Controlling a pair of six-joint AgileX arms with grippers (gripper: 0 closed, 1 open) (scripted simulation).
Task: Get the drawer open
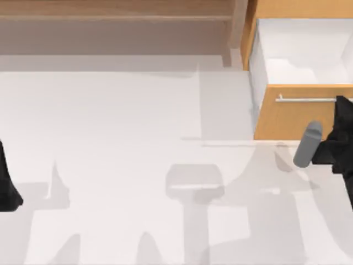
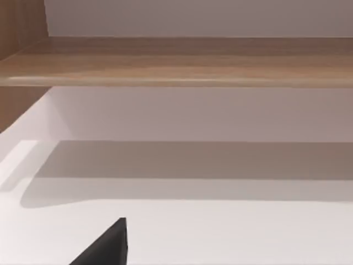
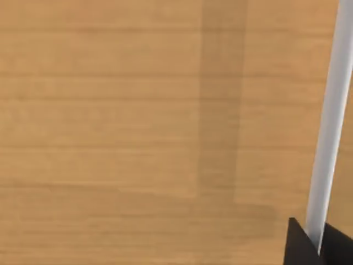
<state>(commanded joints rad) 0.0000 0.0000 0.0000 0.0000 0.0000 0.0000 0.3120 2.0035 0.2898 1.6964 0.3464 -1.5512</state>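
- Gripping the silver bar handle (image 1: 306,100) near its right end, our right gripper (image 1: 343,102) has its fingers (image 3: 300,245) closed around the bar.
- We see the drawer (image 1: 292,118) at the table's (image 1: 110,165) far right, pulled out, its white inner box (image 1: 303,55) showing.
- We keep our left gripper (image 1: 8,187) parked at the table's left edge; we cannot tell how far it is open.

Count on inspection: one drawer (image 1: 292,118), fitted with one silver bar handle (image 1: 306,100) and one white inner box (image 1: 300,52). One wide brownish shelf (image 1: 116,25). One white table (image 1: 121,165). Two of my arms: left arm (image 1: 8,185), right arm (image 1: 339,141).
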